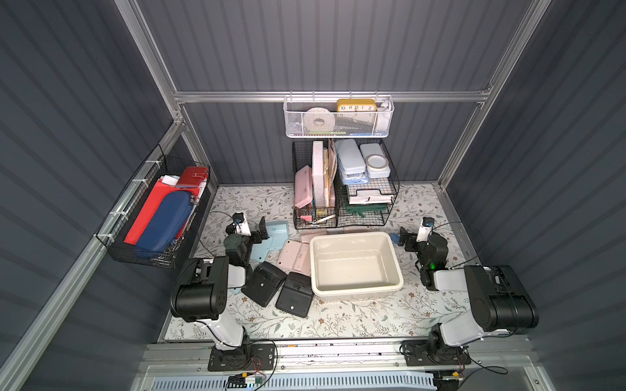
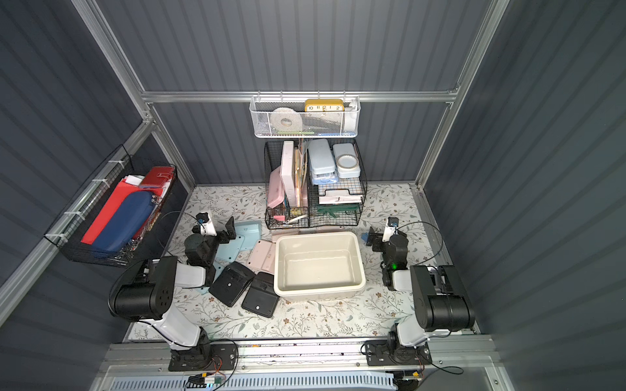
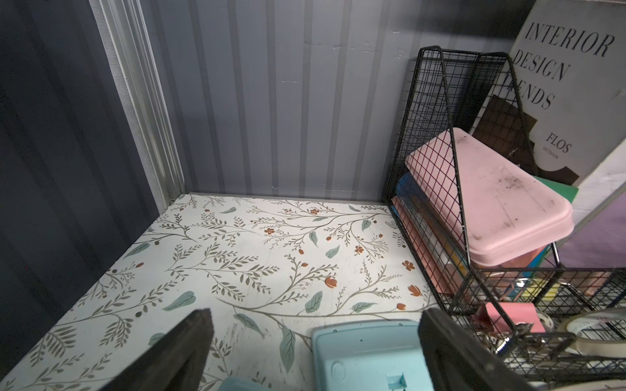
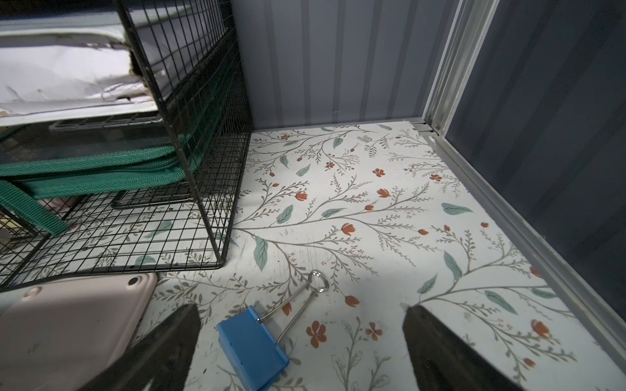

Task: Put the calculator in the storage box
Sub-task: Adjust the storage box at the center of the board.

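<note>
The left claw (image 3: 315, 313) stands spread wide and grips nothing. In its wrist view the two dark fingers frame a light blue calculator (image 3: 366, 355), which lies back up on the flowered worktop (image 3: 237, 257), closer to one finger than the other and just beside the black wire-grid basket (image 3: 474, 237). Neither finger touches the calculator. The right claw (image 4: 301, 309) is also released and empty. It hangs over a blue binder clip (image 4: 250, 345), with the corner of a pink calculator (image 4: 67, 325) off to one side.

Further out, a top view shows the storage box (image 1: 355, 270) in the middle of the worktop, between the two arms, and nothing lies in it. On the left arm's side of the box sit a second blue calculator (image 1: 262, 250), partly under the arm, a pale pink one (image 1: 294, 255) close to the box wall, and two black calculators (image 1: 264, 282), all back up. At least one more pale pink calculator (image 1: 313, 234) lies in the strip between the box and the wire baskets.

Judging by the empty box and the idle claws, the task has yet to begin in earnest. No calculator is held and none is stowed. A calculator has to be grasped, lifted over the rolled rim and let go inside. The left claw looks best placed for this, since the light blue calculator already sits below its fingers.
</note>
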You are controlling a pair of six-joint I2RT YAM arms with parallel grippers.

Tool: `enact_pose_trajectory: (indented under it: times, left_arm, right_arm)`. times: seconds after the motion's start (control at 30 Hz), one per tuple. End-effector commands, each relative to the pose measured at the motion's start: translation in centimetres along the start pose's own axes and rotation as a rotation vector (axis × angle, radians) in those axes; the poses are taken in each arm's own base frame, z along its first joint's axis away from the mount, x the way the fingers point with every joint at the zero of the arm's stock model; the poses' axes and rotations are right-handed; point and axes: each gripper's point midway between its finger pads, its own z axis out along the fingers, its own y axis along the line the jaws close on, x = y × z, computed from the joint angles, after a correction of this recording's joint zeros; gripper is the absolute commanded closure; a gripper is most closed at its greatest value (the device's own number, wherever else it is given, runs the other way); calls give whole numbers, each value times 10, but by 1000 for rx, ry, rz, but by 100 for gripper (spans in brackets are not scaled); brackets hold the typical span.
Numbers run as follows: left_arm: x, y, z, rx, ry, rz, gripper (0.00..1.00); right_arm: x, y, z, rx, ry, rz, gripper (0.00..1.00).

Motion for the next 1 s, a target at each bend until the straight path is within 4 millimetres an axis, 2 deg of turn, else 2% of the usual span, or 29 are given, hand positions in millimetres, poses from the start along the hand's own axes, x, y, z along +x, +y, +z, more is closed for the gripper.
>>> enact_pose_trajectory:
  times: [0.0,0.07,0.17,0.27,0.37,0.47,0.6,0.67,0.73,0.83,0.9,0.97]
  left_arm:
    - [-14,6,4,-28,-45,37,1]
    - [-23,2,6,-39,-13,50,1]
    - [-31,4,20,-86,92,-57,1]
    - [-41,-10,26,-22,109,-54,1]
    - [-66,-31,20,46,75,-78,1]
    - [-94,-53,5,124,40,-145,1]
    - [-126,-82,-24,252,24,-227,1]
    - [-141,-89,-41,292,30,-284,1]
    - [-151,-98,-57,338,71,-330,1]
    - [-158,-115,-75,432,161,-363,1]
    - [-156,-137,-95,585,179,-356,1]
    - [-157,-143,-107,628,175,-392,1]
  right_arm:
    - [-19,-4,-9,31,-94,-5,1]
    - [-31,-19,-30,141,-147,16,1]
    - [-49,-20,-52,153,-141,8,1]
    - [-74,-21,-79,159,-182,72,1]
    - [-90,-19,-109,126,-218,190,1]
    - [-98,-18,-141,91,-235,296,1]
    - [-105,-18,-189,64,-208,473,1]
    - [-103,-16,-208,47,-173,504,1]
    - [-92,-28,-224,118,-149,600,1]
    - [-95,-24,-236,81,-151,628,1]
    - [-93,-16,-236,47,-100,628,1]
    - [-87,-5,-231,10,-18,630,1]
